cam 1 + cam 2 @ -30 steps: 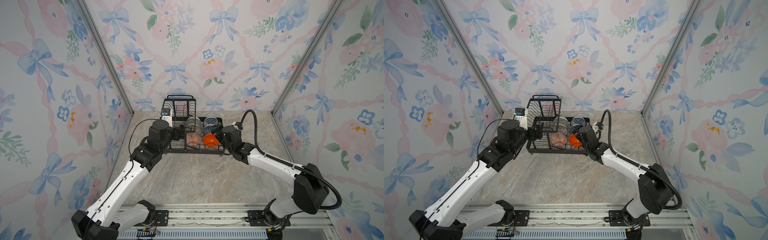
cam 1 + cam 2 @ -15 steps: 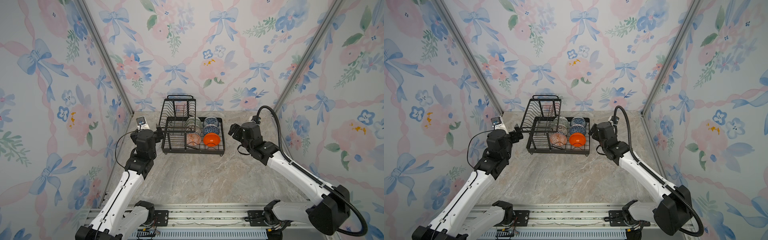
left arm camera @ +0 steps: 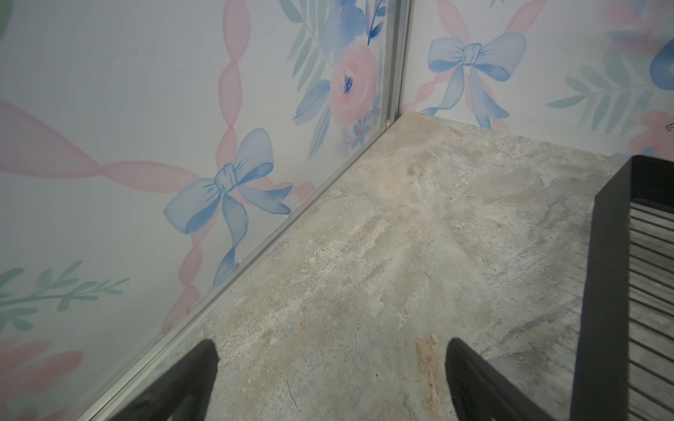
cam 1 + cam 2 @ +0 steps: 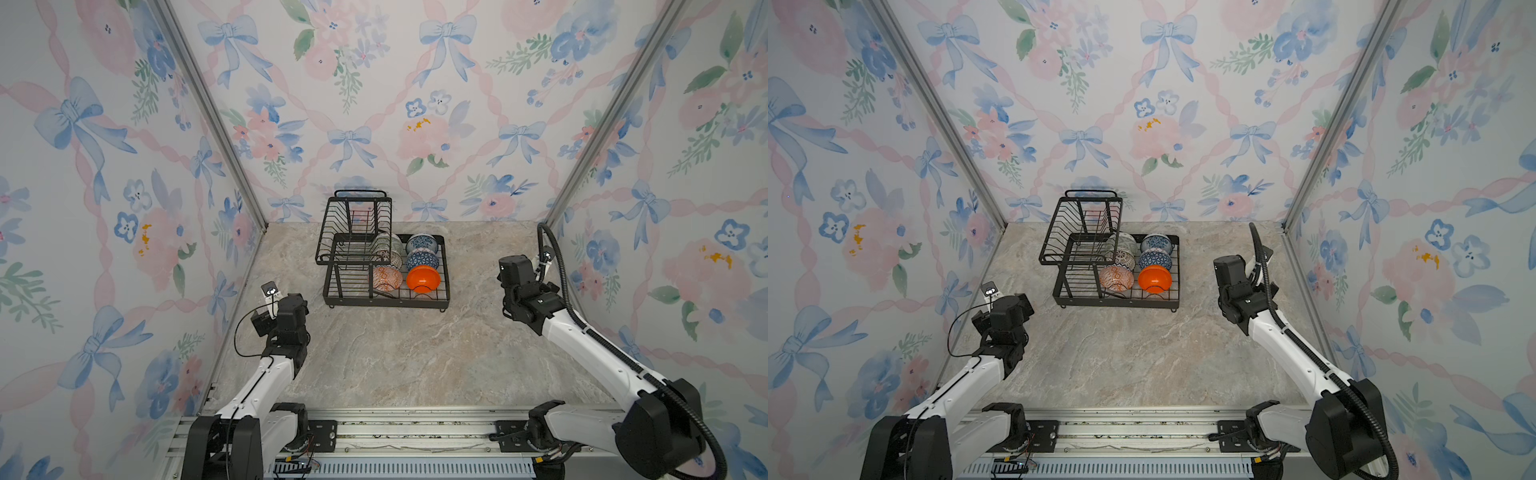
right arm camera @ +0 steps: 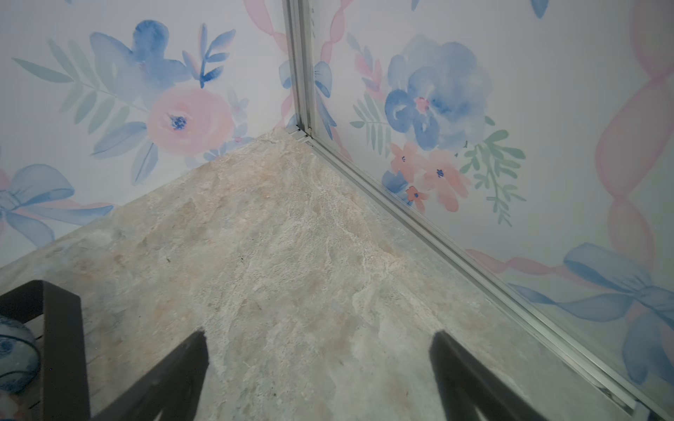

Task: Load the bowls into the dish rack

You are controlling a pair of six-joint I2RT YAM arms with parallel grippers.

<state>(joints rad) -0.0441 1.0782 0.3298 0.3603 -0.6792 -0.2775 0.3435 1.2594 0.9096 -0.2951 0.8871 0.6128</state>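
— Where are the bowls (image 4: 422,259) seen?
— Inside the dish rack (image 4: 338,232), at the centre of both top views.
— And the jaws?
— On the left gripper (image 3: 332,348) and the right gripper (image 5: 318,339), both pairs are held wide apart.

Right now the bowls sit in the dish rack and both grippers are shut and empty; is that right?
Not shut: the wrist views show the left gripper and right gripper open, jaws spread wide. The bowls do sit in the dish rack, and both grippers are empty.
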